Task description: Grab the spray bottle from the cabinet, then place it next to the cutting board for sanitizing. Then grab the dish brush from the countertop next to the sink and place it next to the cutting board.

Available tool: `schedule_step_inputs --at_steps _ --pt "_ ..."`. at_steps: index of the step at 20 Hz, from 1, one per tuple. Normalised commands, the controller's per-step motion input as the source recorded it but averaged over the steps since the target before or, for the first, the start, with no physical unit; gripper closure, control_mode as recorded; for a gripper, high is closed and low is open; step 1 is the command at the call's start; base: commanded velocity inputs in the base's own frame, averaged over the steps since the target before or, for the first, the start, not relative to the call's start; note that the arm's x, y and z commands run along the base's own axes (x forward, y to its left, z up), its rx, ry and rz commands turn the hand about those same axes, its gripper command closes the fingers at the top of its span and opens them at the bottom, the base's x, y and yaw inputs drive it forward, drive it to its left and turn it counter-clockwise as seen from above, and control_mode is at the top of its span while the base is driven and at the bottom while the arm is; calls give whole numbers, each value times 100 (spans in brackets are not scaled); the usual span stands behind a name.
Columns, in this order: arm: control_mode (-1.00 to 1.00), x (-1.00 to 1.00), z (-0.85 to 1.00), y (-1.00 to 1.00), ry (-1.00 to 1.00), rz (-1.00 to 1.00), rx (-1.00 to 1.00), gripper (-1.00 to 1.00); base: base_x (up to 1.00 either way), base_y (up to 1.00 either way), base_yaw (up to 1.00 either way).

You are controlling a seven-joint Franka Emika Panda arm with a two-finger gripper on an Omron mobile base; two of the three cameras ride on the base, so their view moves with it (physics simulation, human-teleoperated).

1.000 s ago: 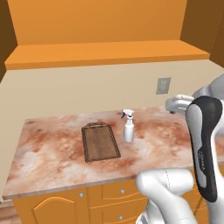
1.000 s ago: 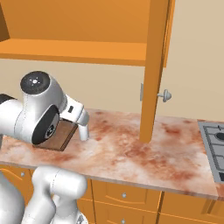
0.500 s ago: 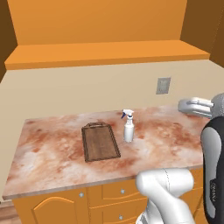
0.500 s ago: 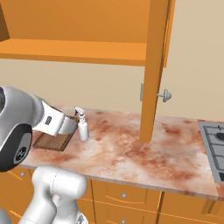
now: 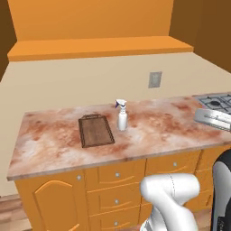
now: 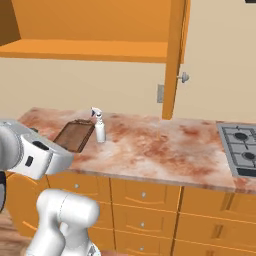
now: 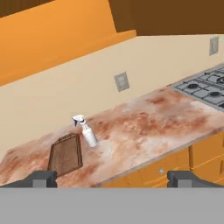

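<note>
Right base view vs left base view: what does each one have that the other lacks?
Right base alone: the open cabinet door with its round knob, and more of the stove. Left base alone: the full front of the shelf and the counter's left end. Shared: the spray bottle standing upright on the countertop just right of the cutting board, the wall outlet, the orange drawers below.
</note>
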Motion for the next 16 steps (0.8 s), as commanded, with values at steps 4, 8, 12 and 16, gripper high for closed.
schedule_step_inputs --at_steps 4,8,12,16 --pt "100 0 0 0 0 0 0 -100 -100 -36 -24" --pt "100 0 0 0 0 0 0 -100 -63 -56 -31" --pt "100 0 0 0 0 0 0 -100 -1 -72 -32" --pt "100 0 0 0 0 0 0 -100 0 -79 -38"
